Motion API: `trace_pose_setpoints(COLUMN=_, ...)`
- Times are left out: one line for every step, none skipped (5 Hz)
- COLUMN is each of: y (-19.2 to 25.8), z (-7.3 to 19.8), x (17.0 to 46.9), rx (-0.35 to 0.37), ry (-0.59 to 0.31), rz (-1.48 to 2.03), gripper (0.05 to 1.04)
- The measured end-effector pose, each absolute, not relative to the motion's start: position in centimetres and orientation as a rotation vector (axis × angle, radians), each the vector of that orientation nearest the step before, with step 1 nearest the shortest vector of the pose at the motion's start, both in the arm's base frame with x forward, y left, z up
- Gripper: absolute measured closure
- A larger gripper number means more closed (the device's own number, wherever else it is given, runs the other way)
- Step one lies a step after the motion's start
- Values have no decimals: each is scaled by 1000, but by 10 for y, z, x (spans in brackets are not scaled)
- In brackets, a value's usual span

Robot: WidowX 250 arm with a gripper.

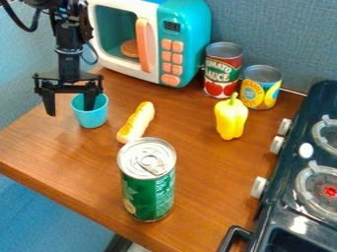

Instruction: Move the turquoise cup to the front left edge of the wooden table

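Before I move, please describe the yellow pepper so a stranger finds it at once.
On the wooden table, look between the dark stove and the bread. The pepper stands before a short can; it alone is plain yellow, lobed and stemmed.

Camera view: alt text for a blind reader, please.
Open black gripper over a wooden counter, one finger at the mouth of a blue cup. Nearby: toy bread, yellow pepper, green can; behind, two other cans and a toy microwave; black stove at right.

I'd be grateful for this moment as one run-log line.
gripper open, one finger at blue cup | bread near cup | green can near bread | pepper by yellow can
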State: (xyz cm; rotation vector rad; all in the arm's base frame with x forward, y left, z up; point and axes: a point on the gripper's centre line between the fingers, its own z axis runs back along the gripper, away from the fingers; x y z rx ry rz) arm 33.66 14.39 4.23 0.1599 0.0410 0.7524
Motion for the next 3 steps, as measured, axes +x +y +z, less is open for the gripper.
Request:
trace_pose_setpoints(y=145, z=43, x=339, rx=161, ry=22, rz=748, gripper=400)
trace_pose_setpoints(y=140, z=37, x=337, rx=160, ry=27, rz=721, gripper=696)
trace_pose_setpoints(y=137, z=38, x=338, rx=176, ry=21, rz=699, gripper=898)
